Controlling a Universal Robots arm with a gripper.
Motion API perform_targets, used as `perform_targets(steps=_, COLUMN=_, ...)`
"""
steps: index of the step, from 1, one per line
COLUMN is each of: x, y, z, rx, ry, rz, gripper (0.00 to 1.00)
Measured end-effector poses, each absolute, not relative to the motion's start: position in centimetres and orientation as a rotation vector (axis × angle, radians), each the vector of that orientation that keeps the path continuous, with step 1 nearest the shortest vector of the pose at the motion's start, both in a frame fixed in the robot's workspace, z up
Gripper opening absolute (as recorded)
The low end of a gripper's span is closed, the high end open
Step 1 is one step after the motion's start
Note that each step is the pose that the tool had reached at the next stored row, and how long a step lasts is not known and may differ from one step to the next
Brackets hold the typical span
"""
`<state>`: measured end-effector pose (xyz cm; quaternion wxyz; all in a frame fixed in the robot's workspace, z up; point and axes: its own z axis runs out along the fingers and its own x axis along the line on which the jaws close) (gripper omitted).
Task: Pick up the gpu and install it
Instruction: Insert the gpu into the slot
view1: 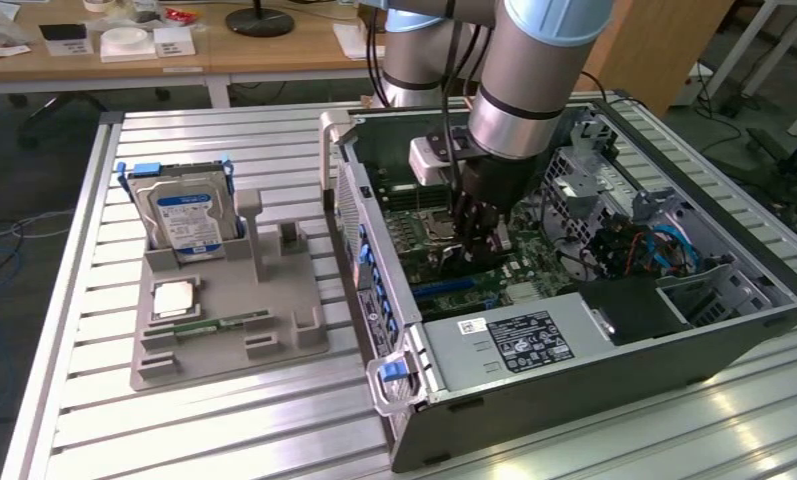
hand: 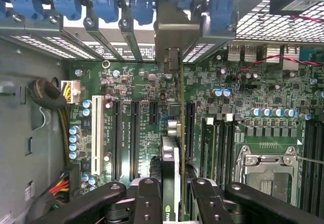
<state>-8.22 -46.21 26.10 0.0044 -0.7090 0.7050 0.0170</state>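
silver-grey tubular arm, pale blue joint caps, black hand with silver screws

Jaws inside open computer case

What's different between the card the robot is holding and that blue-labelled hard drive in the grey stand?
The gpu sits inside the computer case, by the motherboard; the hard drive is outside it. The gpu is clamped in the gripper; the hard drive stands in a grey holder. The gpu is thin and dark with a metal bracket; the hard drive is thicker, silver, blue-labelled. Both stand on edge.
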Motion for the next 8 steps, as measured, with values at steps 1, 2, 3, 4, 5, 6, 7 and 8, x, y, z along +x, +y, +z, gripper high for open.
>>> perform_targets(steps=1, x=-8.24, y=-46.22, z=26.08, rx=-2.221, ry=2.209, rz=0.053, gripper=0.27)
perform_targets(steps=2, x=-8.24, y=-46.22, z=26.08, rx=-2.221, ry=2.209, rz=0.053, gripper=0.27)
perform_targets(steps=3, x=-8.24, y=-46.22, z=26.08, rx=-2.221, ry=2.209, rz=0.053, gripper=0.27)
perform_targets(steps=4, x=-8.25, y=-46.21, z=26.06, rx=-2.221, ry=2.208, rz=0.053, gripper=0.27)
perform_targets(steps=5, x=-8.25, y=-46.21, z=26.04, rx=-2.221, ry=2.209, rz=0.053, gripper=0.27)
perform_targets(steps=6, x=-8.25, y=-46.21, z=26.00, rx=-2.221, ry=2.208, rz=0.053, gripper=0.27)
perform_targets(steps=7, x=-8.26, y=-46.21, z=25.97, rx=-2.221, ry=2.209, rz=0.053, gripper=0.27)
perform_targets(steps=8, x=-8.27, y=-46.21, z=25.95, rx=-2.221, ry=2.209, rz=0.053, gripper=0.27)
